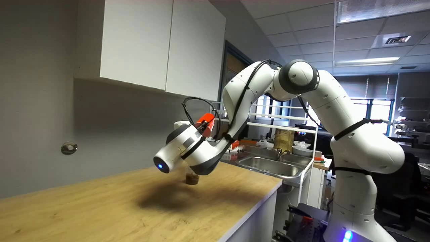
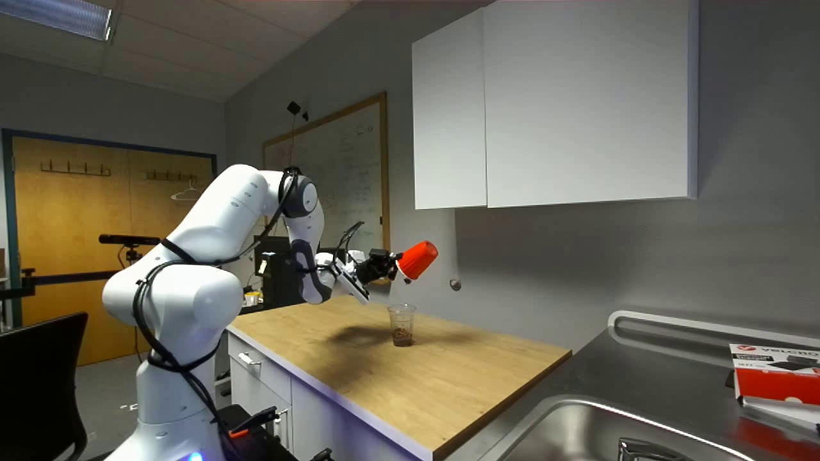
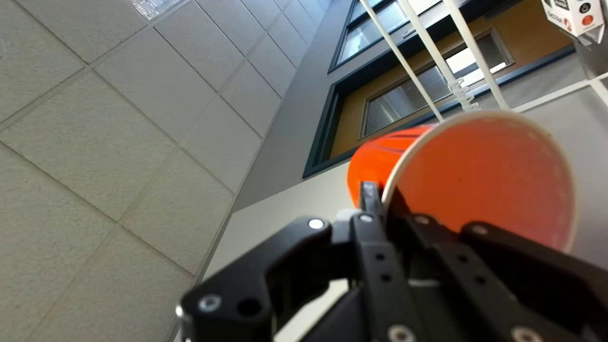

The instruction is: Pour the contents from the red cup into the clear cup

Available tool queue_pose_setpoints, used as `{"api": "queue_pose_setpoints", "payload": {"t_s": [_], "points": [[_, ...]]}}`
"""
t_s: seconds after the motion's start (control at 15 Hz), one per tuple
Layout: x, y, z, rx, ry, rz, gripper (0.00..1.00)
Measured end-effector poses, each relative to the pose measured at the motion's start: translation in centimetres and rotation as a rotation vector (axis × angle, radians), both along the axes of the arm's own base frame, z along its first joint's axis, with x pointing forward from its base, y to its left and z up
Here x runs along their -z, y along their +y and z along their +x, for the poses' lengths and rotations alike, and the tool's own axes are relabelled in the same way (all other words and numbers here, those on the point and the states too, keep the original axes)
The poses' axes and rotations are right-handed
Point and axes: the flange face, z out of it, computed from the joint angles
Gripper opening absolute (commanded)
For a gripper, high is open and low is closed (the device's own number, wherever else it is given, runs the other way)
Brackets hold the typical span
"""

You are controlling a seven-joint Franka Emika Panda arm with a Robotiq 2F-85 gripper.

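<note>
- Red-orange, tapered plastic cup (image 1: 209,125): up in the air in an exterior view, over the wood-toned tabletop (image 1: 100,208), where the white robot arm (image 1: 329,97) partly hides the transparent, colourless tumbler (image 1: 192,178).
- Tilted mouth-down in an exterior view, above the tumbler, which stands upright with brown bits (image 2: 402,337) inside.
- Pinched at its pale rim by the black hand (image 3: 387,203) in the wrist view, wall clamped from inside and outside.
</note>
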Motion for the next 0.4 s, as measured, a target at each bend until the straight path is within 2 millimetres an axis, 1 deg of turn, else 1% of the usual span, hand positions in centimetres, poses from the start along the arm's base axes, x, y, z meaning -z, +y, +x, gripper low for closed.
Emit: {"api": "queue_pose_setpoints", "payload": {"t_s": [0.4], "points": [[0.12, -0.18, -0.20, 0.012, 0.006, -0.004, 0.04]]}}
